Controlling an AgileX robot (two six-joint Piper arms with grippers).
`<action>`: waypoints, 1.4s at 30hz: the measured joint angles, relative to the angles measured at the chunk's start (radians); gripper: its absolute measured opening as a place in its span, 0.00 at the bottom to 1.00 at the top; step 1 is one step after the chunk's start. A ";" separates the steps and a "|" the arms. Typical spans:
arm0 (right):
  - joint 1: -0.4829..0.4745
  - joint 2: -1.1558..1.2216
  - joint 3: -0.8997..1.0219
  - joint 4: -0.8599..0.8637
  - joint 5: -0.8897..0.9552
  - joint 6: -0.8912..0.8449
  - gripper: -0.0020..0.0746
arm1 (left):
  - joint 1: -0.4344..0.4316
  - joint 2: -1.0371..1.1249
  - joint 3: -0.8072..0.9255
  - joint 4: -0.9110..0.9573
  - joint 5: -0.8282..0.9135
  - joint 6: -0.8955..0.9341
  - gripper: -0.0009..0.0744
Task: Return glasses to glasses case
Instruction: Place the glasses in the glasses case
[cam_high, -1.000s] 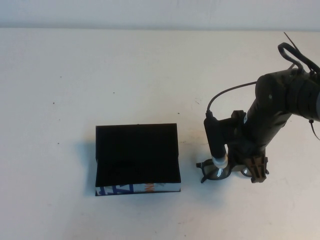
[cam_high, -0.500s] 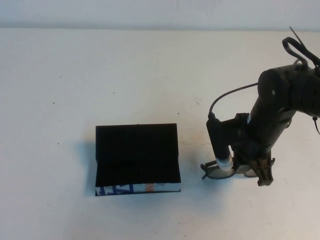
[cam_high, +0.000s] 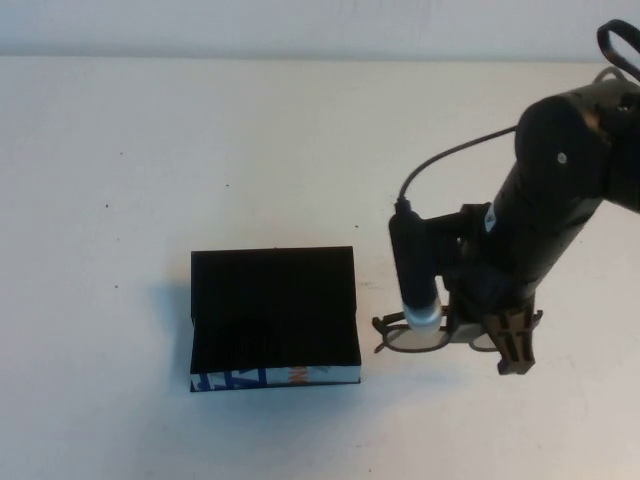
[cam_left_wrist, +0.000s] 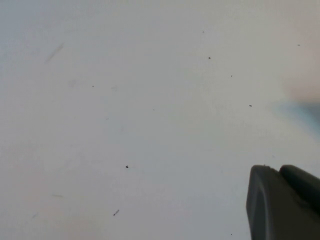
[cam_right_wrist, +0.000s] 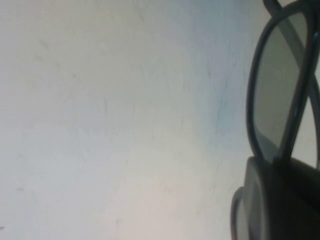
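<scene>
Printed marks on the case, nothing legible

The glasses case (cam_high: 275, 317) is showing blue and orange marks along its white near side, looking like parts of large letters, but no word, brand or number is reading clearly; no other surface is carrying any text.

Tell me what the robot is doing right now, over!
Right hand shut on the glasses, just right of the glasses case, lid open. Left hand parked over bare table. Path to case clear.
</scene>
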 joint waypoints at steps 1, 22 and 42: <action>0.025 0.007 -0.023 0.002 0.012 0.004 0.03 | 0.000 0.000 0.000 0.000 0.000 0.000 0.01; 0.241 0.435 -0.543 0.092 0.093 0.029 0.03 | 0.000 0.000 0.000 0.000 0.000 0.000 0.01; 0.243 0.489 -0.601 0.118 0.096 0.098 0.03 | 0.000 0.000 0.000 0.000 0.000 0.000 0.01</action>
